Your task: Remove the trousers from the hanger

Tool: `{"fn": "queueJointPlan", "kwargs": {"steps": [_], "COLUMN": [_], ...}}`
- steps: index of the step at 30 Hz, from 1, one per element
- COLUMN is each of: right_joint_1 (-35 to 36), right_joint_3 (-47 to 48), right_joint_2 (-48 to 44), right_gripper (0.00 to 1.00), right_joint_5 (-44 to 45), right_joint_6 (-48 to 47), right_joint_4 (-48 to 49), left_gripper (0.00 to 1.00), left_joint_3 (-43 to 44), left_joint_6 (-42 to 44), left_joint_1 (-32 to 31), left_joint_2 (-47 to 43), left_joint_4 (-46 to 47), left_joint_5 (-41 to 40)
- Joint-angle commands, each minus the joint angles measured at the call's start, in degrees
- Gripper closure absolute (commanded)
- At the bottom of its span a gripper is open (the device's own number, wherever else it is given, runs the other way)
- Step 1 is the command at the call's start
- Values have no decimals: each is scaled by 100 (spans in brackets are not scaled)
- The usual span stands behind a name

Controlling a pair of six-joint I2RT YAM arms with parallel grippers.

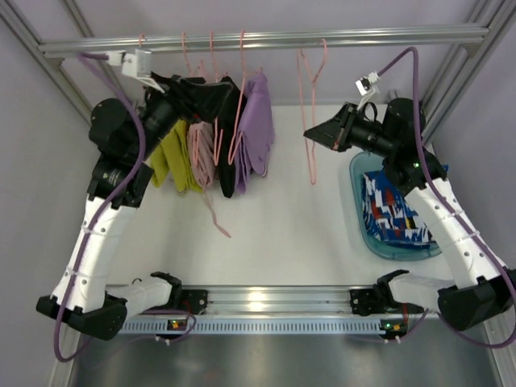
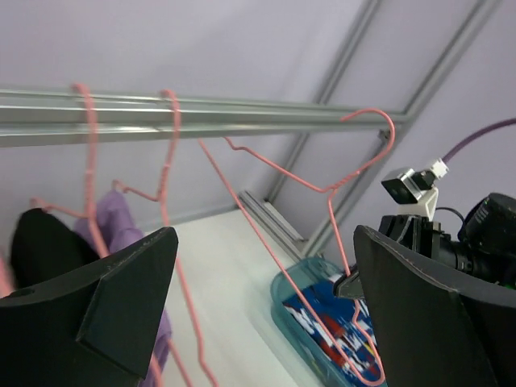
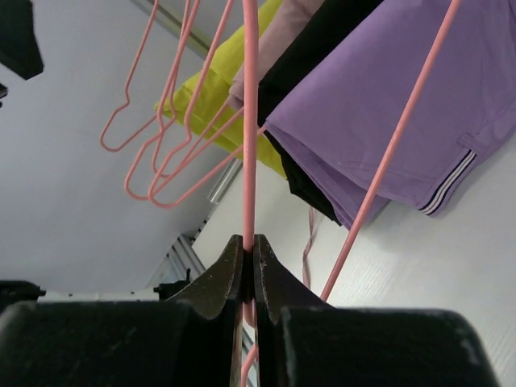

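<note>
My right gripper [image 1: 310, 133] [image 3: 248, 242] is shut on the wire of a bare pink hanger [image 1: 311, 81] [image 3: 250, 121] that is off the rail [image 1: 266, 39]. A blue, red and white patterned garment [image 1: 395, 211] [image 2: 322, 310], seemingly the trousers, lies bunched in the teal bin [image 1: 355, 181] [image 2: 278, 290] under the right arm. Up by the rail at the left, my left gripper [image 1: 211, 93] [image 2: 266, 242] stands wide open with nothing between its fingers, next to a black garment [image 2: 32, 242]. In the left wrist view the bare hanger [image 2: 326, 191] hangs apart from the jaws.
Yellow [image 1: 173, 157], pink [image 1: 200, 153], black and purple [image 1: 256, 129] garments hang on pink hangers at the left of the rail. Aluminium frame posts stand at both sides.
</note>
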Motion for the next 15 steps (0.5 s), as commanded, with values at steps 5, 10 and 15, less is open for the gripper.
{"fn": "queueJointPlan", "kwargs": {"steps": [5, 10, 15], "right_joint_1": [313, 427, 717], "right_joint_3": [1350, 2264, 3003], "right_joint_2": [998, 1729, 2415], "right_gripper": [100, 100, 100], "right_joint_5": [725, 1050, 1341], "right_joint_6": [63, 45, -236], "right_joint_4": [-74, -469, -698], "left_gripper": [4, 5, 6], "left_joint_3": [-531, -813, -1015], "left_joint_6": [-1286, -1551, -1656], "left_joint_1": [1484, 2248, 2671], "left_joint_2": [-840, -1262, -1605], "left_joint_4": [461, 461, 312], "left_joint_5": [218, 210, 227]}}
